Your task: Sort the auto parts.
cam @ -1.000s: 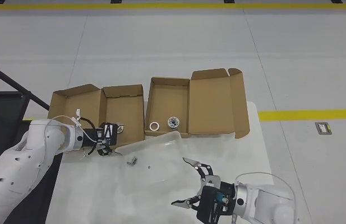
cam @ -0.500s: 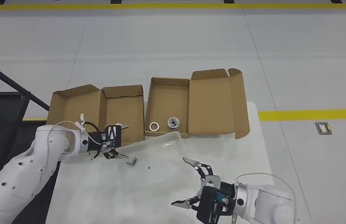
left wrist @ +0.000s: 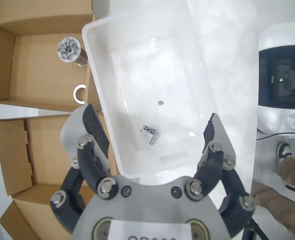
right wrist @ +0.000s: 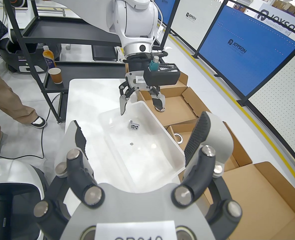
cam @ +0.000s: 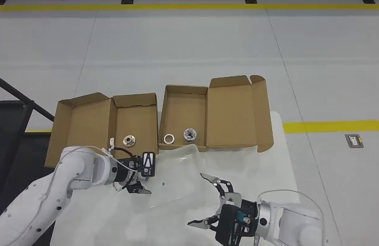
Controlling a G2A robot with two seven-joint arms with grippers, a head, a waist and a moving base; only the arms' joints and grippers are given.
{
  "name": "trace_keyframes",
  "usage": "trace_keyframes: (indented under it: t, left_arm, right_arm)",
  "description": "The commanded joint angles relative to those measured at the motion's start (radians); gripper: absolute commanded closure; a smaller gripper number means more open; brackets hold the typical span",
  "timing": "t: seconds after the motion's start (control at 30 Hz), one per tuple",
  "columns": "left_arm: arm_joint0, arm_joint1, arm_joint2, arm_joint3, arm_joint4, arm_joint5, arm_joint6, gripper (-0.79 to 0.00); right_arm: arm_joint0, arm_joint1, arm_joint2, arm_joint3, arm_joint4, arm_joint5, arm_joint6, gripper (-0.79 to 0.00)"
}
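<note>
Metal part [left wrist: 149, 133] in tray [left wrist: 92, 41], beneath left gripper [left wrist: 151, 116]

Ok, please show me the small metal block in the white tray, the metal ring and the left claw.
small metal block [left wrist: 148, 131], left wrist view, on its top face.
metal ring [left wrist: 75, 96], left wrist view, on its visible band.
left claw [left wrist: 150, 113], left wrist view, midway between its open fingertips.

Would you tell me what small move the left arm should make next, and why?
I would probably lower the left gripper straight down over the small metal block. Its jaws stand open above the clear tray, the block lies loose on the tray floor between them in the left wrist view, and nothing is held.
</note>
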Motion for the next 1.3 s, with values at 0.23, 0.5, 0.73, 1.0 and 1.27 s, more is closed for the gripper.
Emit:
trace_keyframes:
  t: [0.23, 0.5, 0.73, 1.0, 1.27]
  left_arm:
    - [0.019, -0.003, 0.008, -0.046, 0.094, 0.004, 0.093, -0.785]
    - [0.005, -0.014, 0.066, -0.104, 0.547, -0.014, 0.293, -0.785]
    - [-0.073, -0.021, 0.211, -0.106, 1.029, 0.001, 0.585, -0.785]
    - [-0.103, -0.016, 0.264, -0.081, 1.204, -0.006, 0.664, -0.785]
    - [-0.085, -0.016, 0.276, -0.070, 1.236, 0.036, 0.670, -0.785]
  right_arm:
    - [0.000, 0.000, 0.000, 0.000, 0.000, 0.000, 0.000, -0.785]
    - [0.000, 0.000, 0.000, 0.000, 0.000, 0.000, 0.000, -0.785]
    - [0.000, 0.000, 0.000, 0.000, 0.000, 0.000, 0.000, -0.785]
    - [0.000, 0.000, 0.000, 0.000, 0.000, 0.000, 0.000, -0.785]
    - [0.000, 0.001, -0.006, -0.001, 0.001, 0.014, -0.002, -0.785]
